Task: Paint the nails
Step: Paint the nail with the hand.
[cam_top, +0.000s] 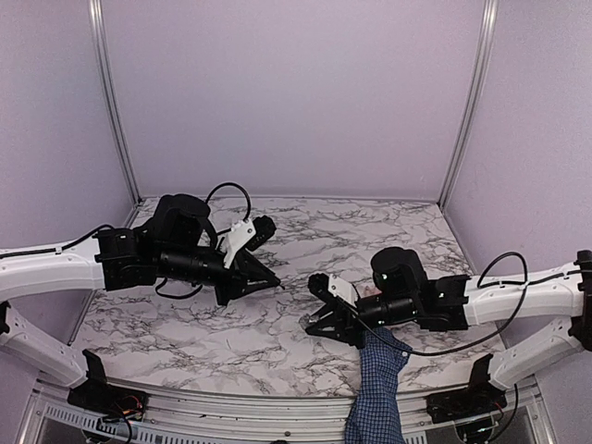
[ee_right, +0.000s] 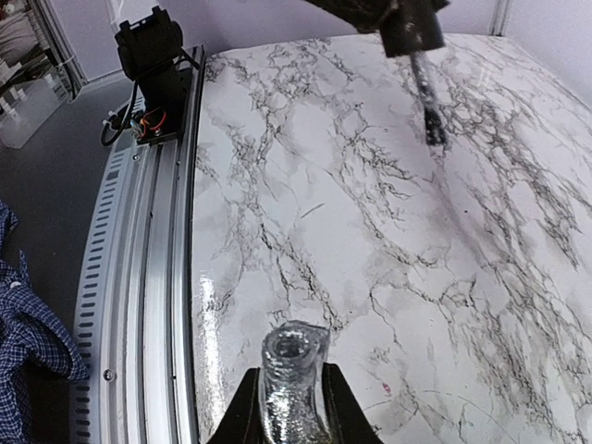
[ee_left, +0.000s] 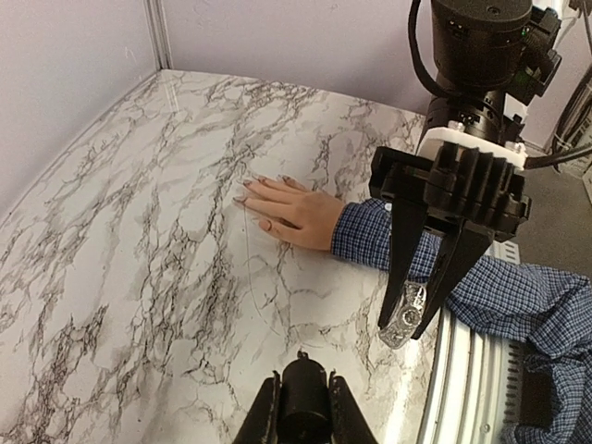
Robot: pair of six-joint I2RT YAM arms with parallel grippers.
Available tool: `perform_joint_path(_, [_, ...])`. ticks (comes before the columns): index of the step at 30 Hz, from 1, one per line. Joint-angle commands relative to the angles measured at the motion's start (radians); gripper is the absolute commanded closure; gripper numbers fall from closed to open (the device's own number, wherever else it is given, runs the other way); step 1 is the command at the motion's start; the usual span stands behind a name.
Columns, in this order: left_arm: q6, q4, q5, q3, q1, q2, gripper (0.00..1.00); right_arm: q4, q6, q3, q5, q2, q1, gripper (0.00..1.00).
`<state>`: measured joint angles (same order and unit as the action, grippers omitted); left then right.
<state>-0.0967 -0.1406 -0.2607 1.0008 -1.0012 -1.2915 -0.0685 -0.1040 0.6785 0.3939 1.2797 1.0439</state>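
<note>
A pale hand in a blue checked sleeve lies flat on the marble table with its fingers spread. The nails point away from the sleeve. My left gripper is shut on a black brush cap, some way short of the hand. The right wrist view shows that cap's brush stem hanging over the table. My right gripper hovers beside the sleeve, shut on a small glittery bottle whose neck is open. From above, the right arm hides the hand; only the sleeve shows.
The marble table is edged by a metal rail at the near side. Lilac walls close in the back and sides. The left gripper and right gripper sit close together mid-table. A black arm base stands on the rail.
</note>
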Motion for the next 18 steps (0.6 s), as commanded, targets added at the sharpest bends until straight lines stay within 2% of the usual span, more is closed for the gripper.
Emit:
perform_joint_path(1, [0.002,0.143,0.004,-0.014,0.005,-0.001,1.00,-0.010,0.057,-0.007,-0.005,-0.093,-0.057,1.00])
perform_joint_path(8, [-0.023,0.331,-0.079,-0.006,0.027,-0.130,1.00,0.089,0.080,0.008,-0.067,-0.216,-0.133,1.00])
perform_joint_path(18, [-0.067,0.392,-0.288,0.109,0.080,-0.404,1.00,0.124,0.146,-0.014,-0.037,-0.345,-0.324,1.00])
